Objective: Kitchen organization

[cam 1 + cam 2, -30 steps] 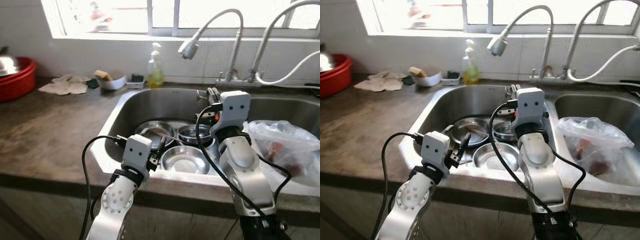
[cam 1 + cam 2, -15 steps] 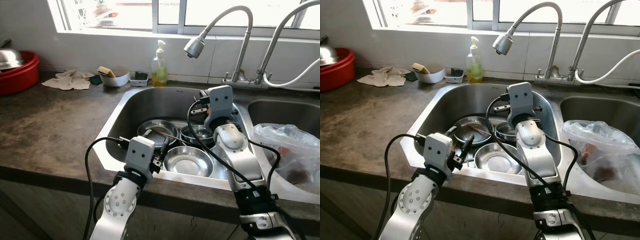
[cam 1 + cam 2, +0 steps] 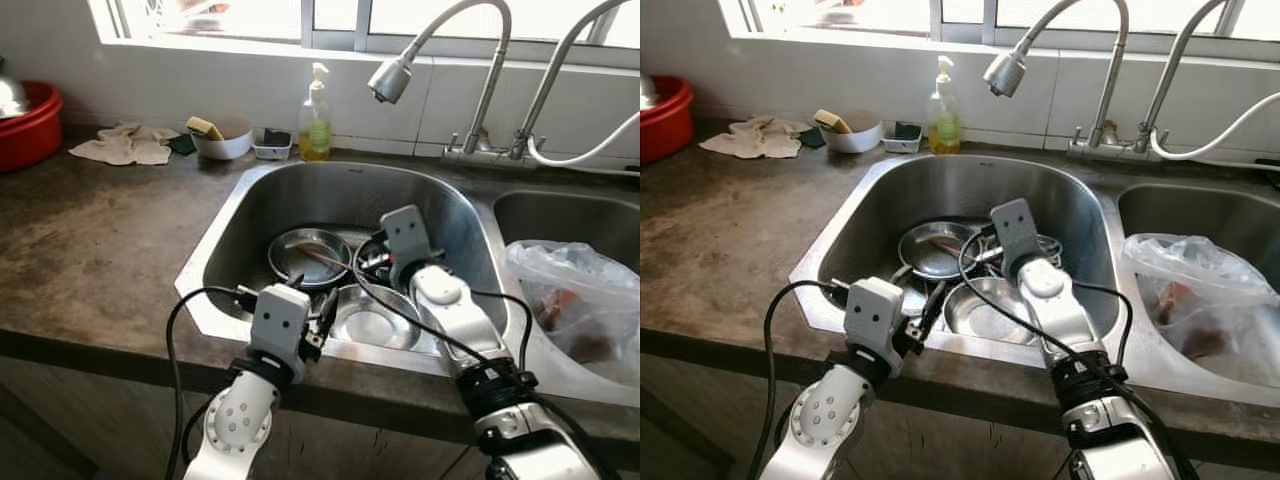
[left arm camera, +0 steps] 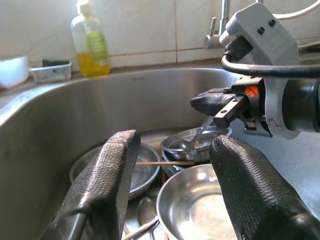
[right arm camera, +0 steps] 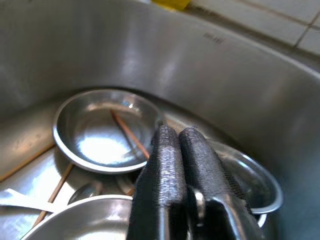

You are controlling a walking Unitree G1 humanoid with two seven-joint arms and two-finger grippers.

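From the head views I see the sink (image 3: 250,205) holding a pile of steel dishes: a shallow plate (image 3: 310,255) toward the back left with a chopstick (image 3: 325,258) across it, a small bowl (image 3: 1040,250) at about 3 o'clock of that plate, and a larger bowl (image 3: 375,322) nearest the front rim. My right gripper (image 3: 992,238) is down among them, over the seam between plate and small bowl, while my left gripper (image 3: 322,318) hangs at the front rim at 9 o'clock of the large bowl. I judge the step in hand to be picking one item out of the pile, so I would part the right fingers before going lower, settle on a single rim or the chopstick, and lift straight up so nothing drags. The left wrist view adds what the head cannot give: its own pads (image 4: 107,172) stand wide apart with nothing between them, and it catches the right gripper side-on above the small bowl, not yet touching steel as far as I can tell. The right wrist view shows its fingers (image 5: 167,165) pressed together and empty, with spoons (image 5: 85,190) and another stick lying on the sink floor beside the plate.
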